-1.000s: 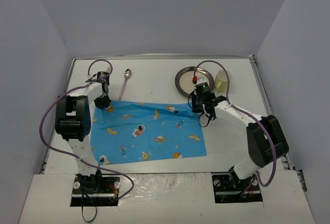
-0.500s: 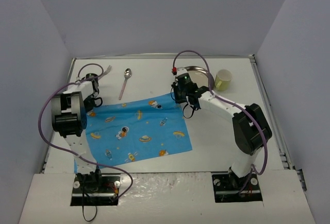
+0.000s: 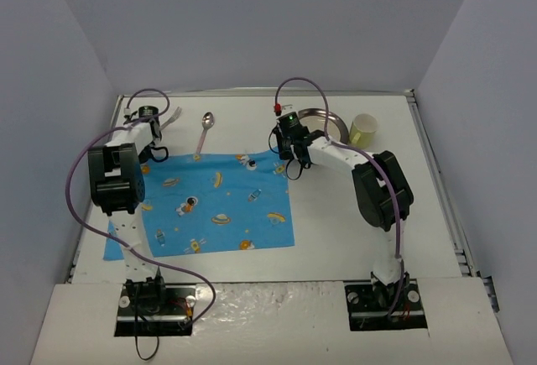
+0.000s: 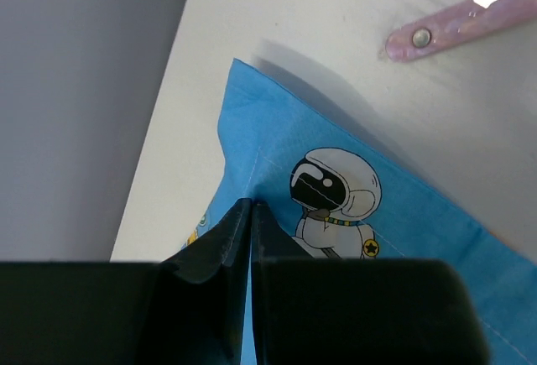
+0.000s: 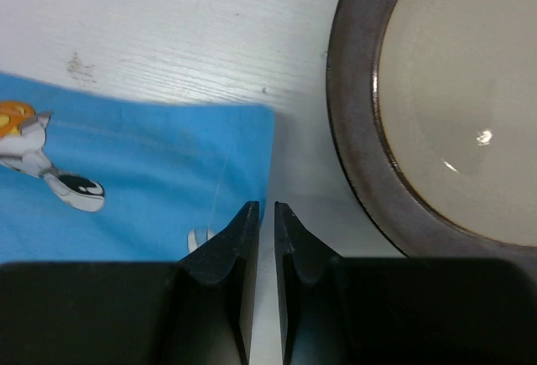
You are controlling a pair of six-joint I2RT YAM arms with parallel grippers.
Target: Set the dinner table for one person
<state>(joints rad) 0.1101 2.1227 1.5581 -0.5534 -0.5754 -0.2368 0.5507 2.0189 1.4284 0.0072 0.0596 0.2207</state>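
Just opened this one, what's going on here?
Both arms are laying out the blue mat on the dinner table. The left gripper is shut on its far left corner. The right gripper sits almost closed at the far right corner, beside the plate, grip unclear. The spoon and cup wait along the far edge, not yet placed.

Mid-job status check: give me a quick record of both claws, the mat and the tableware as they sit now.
left claw: shut on the far left corner of the blue mat
right claw: shut on its far right corner, thin slit showing
blue mat: spread over the dinner table, far edge still held up
spoon: off the mat, beyond its far edge
plate: beside the right claw, clear of the mat
cup: right of the plate
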